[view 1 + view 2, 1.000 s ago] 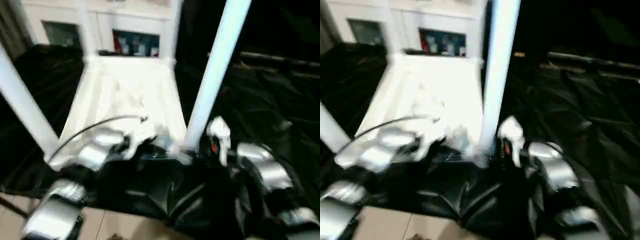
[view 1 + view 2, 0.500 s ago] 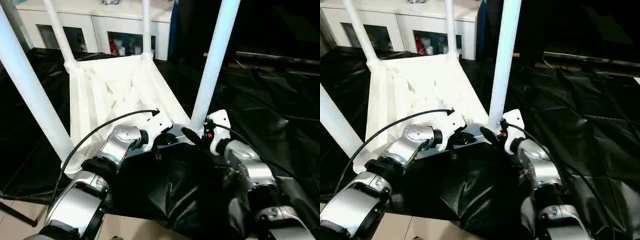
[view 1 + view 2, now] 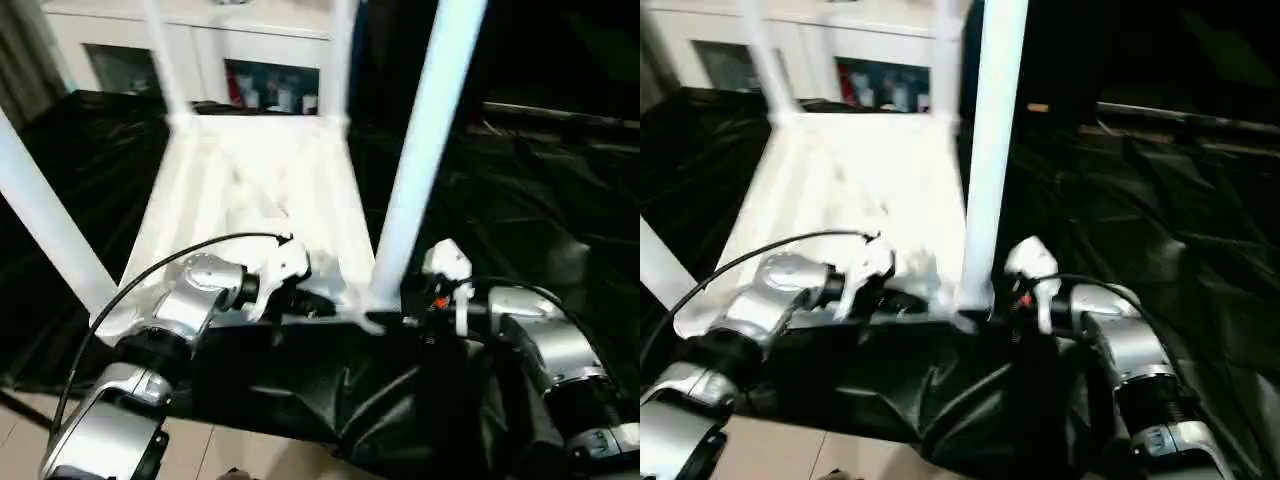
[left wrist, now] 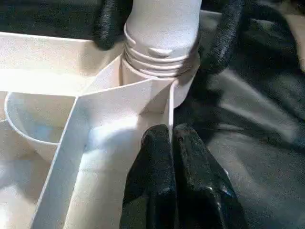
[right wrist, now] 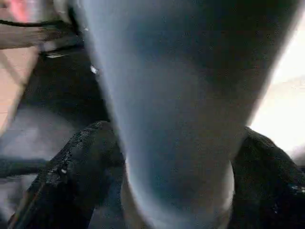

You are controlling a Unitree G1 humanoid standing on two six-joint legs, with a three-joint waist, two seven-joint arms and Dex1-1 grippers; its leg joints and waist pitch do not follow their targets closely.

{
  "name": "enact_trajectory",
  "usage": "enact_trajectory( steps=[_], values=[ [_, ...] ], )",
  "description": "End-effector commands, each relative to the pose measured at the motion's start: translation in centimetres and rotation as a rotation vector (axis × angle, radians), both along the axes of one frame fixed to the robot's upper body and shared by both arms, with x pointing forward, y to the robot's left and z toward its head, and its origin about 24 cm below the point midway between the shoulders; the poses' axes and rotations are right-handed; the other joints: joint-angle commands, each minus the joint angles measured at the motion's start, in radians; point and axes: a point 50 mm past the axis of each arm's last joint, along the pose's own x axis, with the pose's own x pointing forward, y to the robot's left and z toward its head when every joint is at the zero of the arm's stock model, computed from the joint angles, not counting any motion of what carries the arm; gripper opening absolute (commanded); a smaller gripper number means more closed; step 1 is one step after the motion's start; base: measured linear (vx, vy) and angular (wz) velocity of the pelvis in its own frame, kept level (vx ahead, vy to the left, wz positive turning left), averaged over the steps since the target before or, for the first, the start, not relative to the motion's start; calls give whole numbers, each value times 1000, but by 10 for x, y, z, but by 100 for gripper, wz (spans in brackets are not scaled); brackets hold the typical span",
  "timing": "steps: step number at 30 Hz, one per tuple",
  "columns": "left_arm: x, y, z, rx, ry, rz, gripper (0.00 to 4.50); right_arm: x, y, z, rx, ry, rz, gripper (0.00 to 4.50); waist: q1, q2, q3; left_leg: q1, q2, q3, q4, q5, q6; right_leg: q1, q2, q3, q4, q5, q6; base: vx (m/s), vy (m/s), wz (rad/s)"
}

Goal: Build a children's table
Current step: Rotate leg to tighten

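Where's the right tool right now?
Right tool straddles the near-right leg just above its corner socket in the tabletop, opposite the left tool.

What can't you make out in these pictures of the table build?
- Tops of the legs: cut off by the upper edge in both eye views.
- How deep the near right leg sits in its socket: threads show in the left wrist view, the rest is inside the socket.
- Tabletop ribs: motion blur in the eye views.
- Cabinet contents: too small and blurred.

Upturned tabletop (image 3: 865, 190) on black drape (image 3: 1160, 230); legs (image 3: 985, 150) upright.
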Motion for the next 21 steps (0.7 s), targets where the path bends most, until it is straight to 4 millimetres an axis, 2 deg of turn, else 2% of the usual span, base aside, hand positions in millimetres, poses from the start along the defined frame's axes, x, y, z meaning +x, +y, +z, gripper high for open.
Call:
enact_trajectory(
  steps=[1,2,3,5,10,14,16,17,20,21],
  values=[
    [-1,-5,13,-53,-20,-62,0,-1,-4,3,-3,-9,18,347,-1,-3,-55,20,42,-15,-68,-228,43,39,-78,43,-77,-232,-215,0,0,0],
    [-2,-2,13,-45,-18,-71,0,-2,-4,4,-1,-4,27,340,-1,-8,-55,19,40,-15,-69,-238,35,40,-77,43,-76,-235,-213,0,0,0],
    [-2,-1,14,-44,-19,-71,0,-2,-4,3,0,-2,30,340,-1,-6,-54,19,41,-16,-70,-239,32,40,-79,43,-75,-238,-212,0,0,0],
    [-3,1,14,-42,-21,-69,0,-4,-3,2,3,7,40,309,-2,-7,-55,19,40,-17,-70,-237,27,41,-79,43,-76,-236,-210,0,0,0],
    [-3,1,15,-45,-25,-61,0,-8,0,0,4,19,64,273,-5,-11,-56,17,38,-15,-67,-213,35,44,-78,43,-72,-197,-216,0,0,0],
    [-2,-2,14,-60,-36,-38,0,-9,0,-2,15,25,52,268,-5,-11,-55,17,37,-15,-67,-211,34,44,-78,43,-73,-198,-217,0,0,0],
    [6,-10,12,-70,-86,55,0,-5,1,-9,39,35,-69,265,-5,-11,-54,18,37,-15,-67,-219,32,43,-78,43,-75,-215,-213,0,0,0],
    [6,-10,12,-70,-86,55,0,-5,1,-9,39,35,-69,265,-6,-11,-55,17,36,-16,-67,-218,33,42,-79,44,-76,-218,-211,0,0,0],
    [17,-21,10,-62,-136,184,0,2,2,-20,20,46,-241,265,-13,-12,-52,19,33,-19,-68,-248,15,39,-81,44,-86,-294,-189,0,0,0],
    [24,-34,9,-68,-154,255,0,8,6,-30,3,67,-379,265,-17,-14,-50,19,31,-20,-69,-259,5,37,-79,43,-89,-328,-177,0,0,0]
  ],
)
